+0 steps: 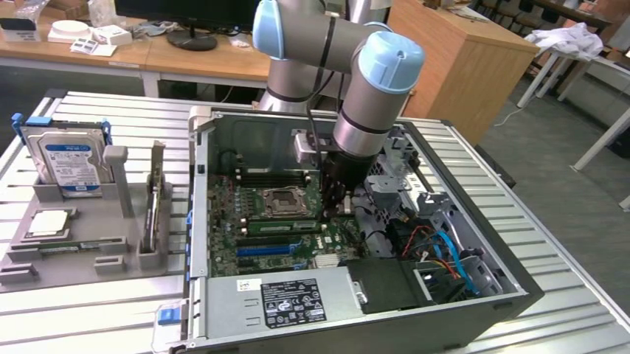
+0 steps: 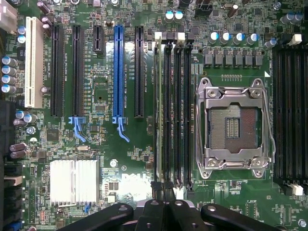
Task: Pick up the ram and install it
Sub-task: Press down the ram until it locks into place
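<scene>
In the exterior view, a grey and light-blue robot arm (image 1: pixel 369 81) reaches down from the top of the picture into an open computer case (image 1: pixel 462 295) that lies on its side on a slatted metal table (image 1: pixel 88 310). The arm's hand (image 1: pixel 333 203) sits low over the green motherboard (image 1: pixel 229 221), just to the exterior view's right of the empty processor socket (image 1: pixel 282 200). A green stick, the ram (image 1: pixel 282 226), lies along the memory slots just below the socket, close beside the hand. At the exterior view's left, a grey holder (image 1: pixel 69 254) on the table carries a hard drive (image 1: pixel 67 158) standing upright.

In the wrist view, the camera looks straight down at the motherboard. The hand (image 2: pixel 162 185) has its fingers pressed together, holding nothing. The ram (image 2: pixel 158 106) stands edge-up in the memory slot nearest the expansion slots, directly ahead of the fingertips. Three black memory slots (image 2: pixel 177 110) lie between it and the processor socket (image 2: pixel 234 126). A blue expansion slot (image 2: pixel 118 77) and a silver heatsink (image 2: pixel 73 182) lie on the ram's other side.
</scene>
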`<action>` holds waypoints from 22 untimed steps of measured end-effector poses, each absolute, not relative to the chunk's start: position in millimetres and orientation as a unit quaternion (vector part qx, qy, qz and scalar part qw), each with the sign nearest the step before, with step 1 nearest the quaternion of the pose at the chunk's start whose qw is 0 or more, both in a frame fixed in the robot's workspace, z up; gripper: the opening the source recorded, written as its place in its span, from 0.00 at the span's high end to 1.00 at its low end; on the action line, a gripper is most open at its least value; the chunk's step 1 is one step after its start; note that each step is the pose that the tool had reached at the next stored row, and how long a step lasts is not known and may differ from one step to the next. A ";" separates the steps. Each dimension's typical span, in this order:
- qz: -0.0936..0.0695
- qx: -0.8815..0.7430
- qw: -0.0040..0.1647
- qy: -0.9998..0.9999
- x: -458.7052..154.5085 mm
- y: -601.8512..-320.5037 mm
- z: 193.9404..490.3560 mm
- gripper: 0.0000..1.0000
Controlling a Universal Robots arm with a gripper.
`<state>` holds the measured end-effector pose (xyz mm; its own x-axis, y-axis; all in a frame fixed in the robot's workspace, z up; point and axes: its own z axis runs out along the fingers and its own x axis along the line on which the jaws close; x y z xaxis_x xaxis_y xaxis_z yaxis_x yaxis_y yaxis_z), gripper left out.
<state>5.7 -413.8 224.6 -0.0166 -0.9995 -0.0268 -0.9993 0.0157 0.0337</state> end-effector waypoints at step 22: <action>-0.021 0.701 0.001 -0.713 5.7 -413.7 222.9 0.89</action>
